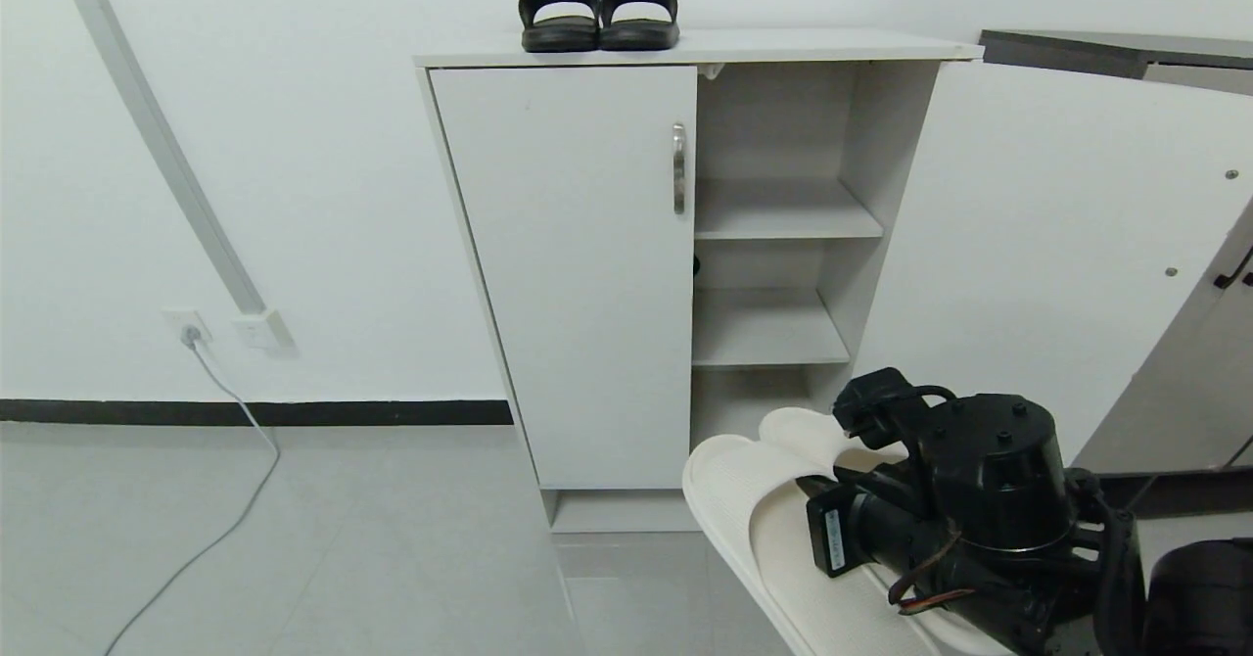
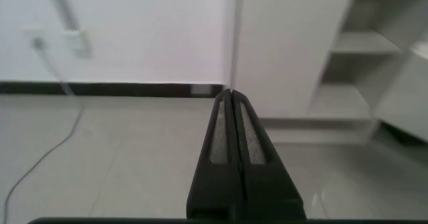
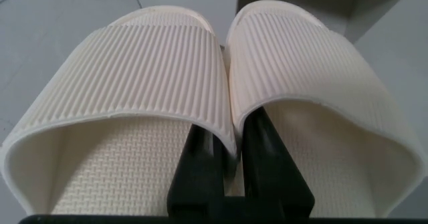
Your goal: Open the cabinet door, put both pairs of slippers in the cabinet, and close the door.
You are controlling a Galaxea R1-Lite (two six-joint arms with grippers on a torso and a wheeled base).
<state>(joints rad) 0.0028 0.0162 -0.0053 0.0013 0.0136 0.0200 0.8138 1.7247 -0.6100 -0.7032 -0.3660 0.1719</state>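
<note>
There are two pairs of slippers: one cream pair [image 3: 154, 70] with ribbed straps and pebbled insoles, right of centre at the bottom of the head view, and one black pair [image 1: 599, 15] with broad arched straps, side by side on the flat top of the white cabinet [image 1: 563, 274] at upper centre. The right gripper [image 3: 231, 158] clamps the cream pair by the two inner strap edges, in front of the cabinet's open right half, where two smooth shelves [image 1: 773, 210] show. The left gripper [image 2: 231, 100] is closed on nothing, its grey pads pressed flat together.
</note>
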